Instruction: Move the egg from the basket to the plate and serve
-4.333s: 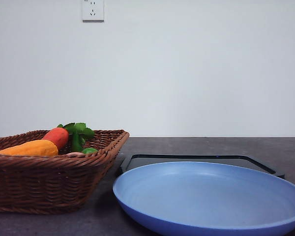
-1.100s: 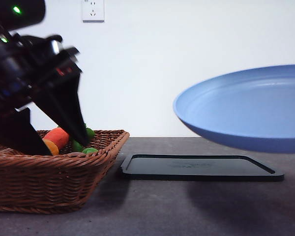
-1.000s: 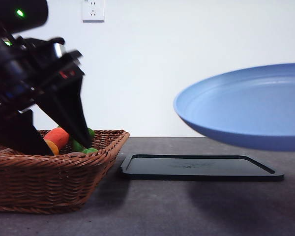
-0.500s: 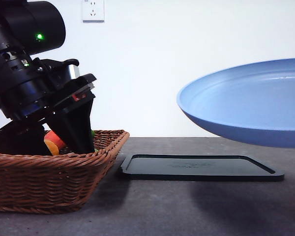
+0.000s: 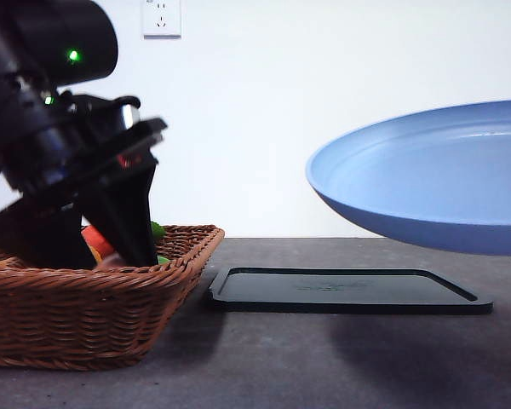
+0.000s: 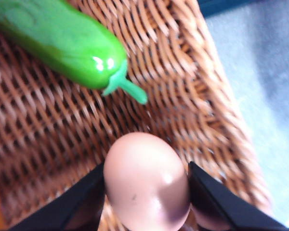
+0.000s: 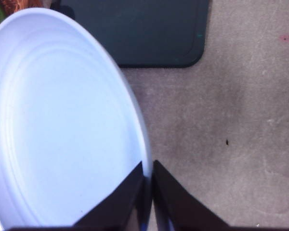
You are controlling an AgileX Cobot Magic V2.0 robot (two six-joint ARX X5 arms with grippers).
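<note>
Dark grey table (image 5: pixel 324 358), white wall (image 5: pixel 324 102); left fingers (image 6: pixel 82 202) pinch egg (image 6: pixel 147 180), right plate (image 7: pixel 62 125)

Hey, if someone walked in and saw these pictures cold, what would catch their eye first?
Probably the big blue plate hanging in mid-air above the black tray, pinched at its rim by the right gripper. Next, the left gripper down in the wicker basket, its fingers on either side of the egg.

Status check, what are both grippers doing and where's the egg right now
Left gripper shut on egg, down in basket. Right gripper pinching plate rim, held above tray. Cucumber nearby, clear.
</note>
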